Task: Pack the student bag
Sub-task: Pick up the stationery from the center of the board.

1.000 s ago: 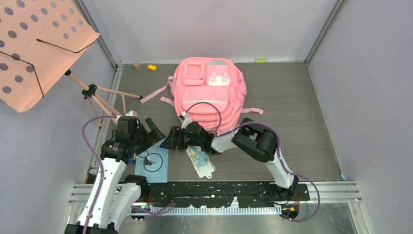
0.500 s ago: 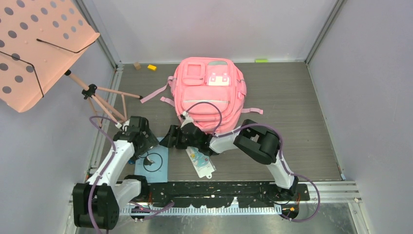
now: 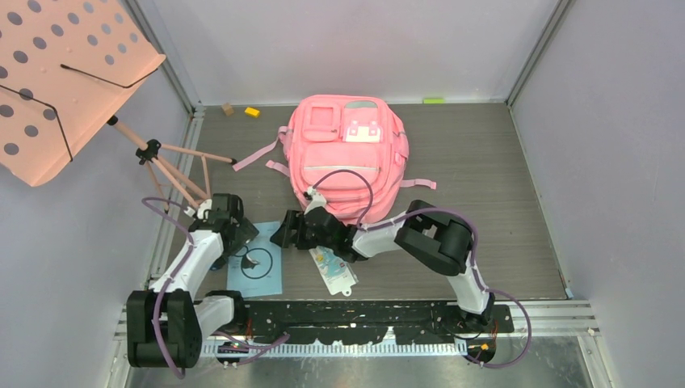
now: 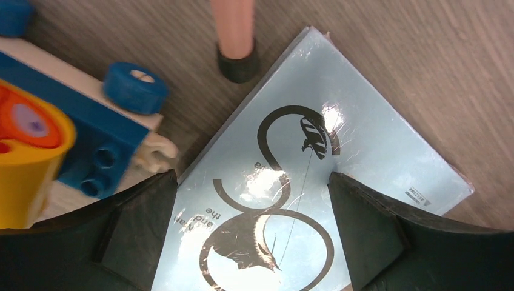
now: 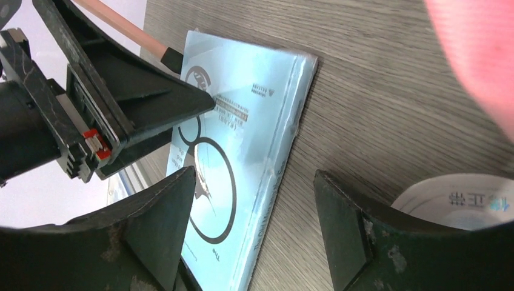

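Observation:
The student bag [image 3: 347, 149] lies flat at the back middle of the table; in the right wrist view it is a pink blur [image 5: 479, 54]. A light blue book [image 3: 262, 275] with a black figure-eight print lies flat in front of it on the left. My left gripper [image 3: 245, 242] hovers open over the book [image 4: 291, 200], fingers [image 4: 363, 230] wide apart and holding nothing. My right gripper [image 3: 277, 236] is open low at the book's right edge [image 5: 242, 139], which lies between its jaws [image 5: 254, 242] untouched.
A white packet [image 3: 333, 271] lies right of the book. The salmon music stand [image 3: 65, 81] stands at left, one foot [image 4: 236, 57] at the book's corner. A blue and yellow toy [image 4: 73, 139] sits beside it. Small blocks [image 3: 253, 111] lie by the back wall.
The left arm has come down and its gripper has opened a little wider over the book. More of the book now shows. The right gripper has hardly moved.

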{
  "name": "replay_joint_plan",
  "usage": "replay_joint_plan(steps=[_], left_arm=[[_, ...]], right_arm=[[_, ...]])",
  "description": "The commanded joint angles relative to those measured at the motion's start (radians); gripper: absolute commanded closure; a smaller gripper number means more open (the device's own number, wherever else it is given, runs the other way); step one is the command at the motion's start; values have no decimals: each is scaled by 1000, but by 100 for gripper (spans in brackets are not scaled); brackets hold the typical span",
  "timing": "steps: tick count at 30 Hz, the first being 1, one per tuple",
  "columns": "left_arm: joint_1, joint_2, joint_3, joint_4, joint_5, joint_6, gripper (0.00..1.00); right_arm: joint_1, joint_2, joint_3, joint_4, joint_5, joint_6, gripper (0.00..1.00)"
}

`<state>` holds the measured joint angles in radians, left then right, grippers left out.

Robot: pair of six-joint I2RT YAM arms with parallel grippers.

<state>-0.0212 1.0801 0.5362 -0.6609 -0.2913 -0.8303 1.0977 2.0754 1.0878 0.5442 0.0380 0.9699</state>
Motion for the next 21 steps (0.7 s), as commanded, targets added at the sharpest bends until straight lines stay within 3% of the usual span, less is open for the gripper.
replay_joint_plan(steps=[1, 5, 14, 19, 21], left_arm=[[0, 64, -48, 88, 177, -45, 1], [-44, 59, -68, 110, 247, -102, 2], [-265, 23, -59, 141, 284, -241, 2], [-287, -31, -49, 63, 284, -209, 1], [-287, -68, -53, 4, 223, -187, 0]], right_arm=[[-14, -9, -84, -242, 94, -65, 21], [-31, -70, -119, -275, 99, -87, 20], [-64, -225, -214, -418, 72, -145, 17], [-66, -282, -271, -439, 28, -131, 17], [-65, -294, -273, -447, 9, -128, 17]])
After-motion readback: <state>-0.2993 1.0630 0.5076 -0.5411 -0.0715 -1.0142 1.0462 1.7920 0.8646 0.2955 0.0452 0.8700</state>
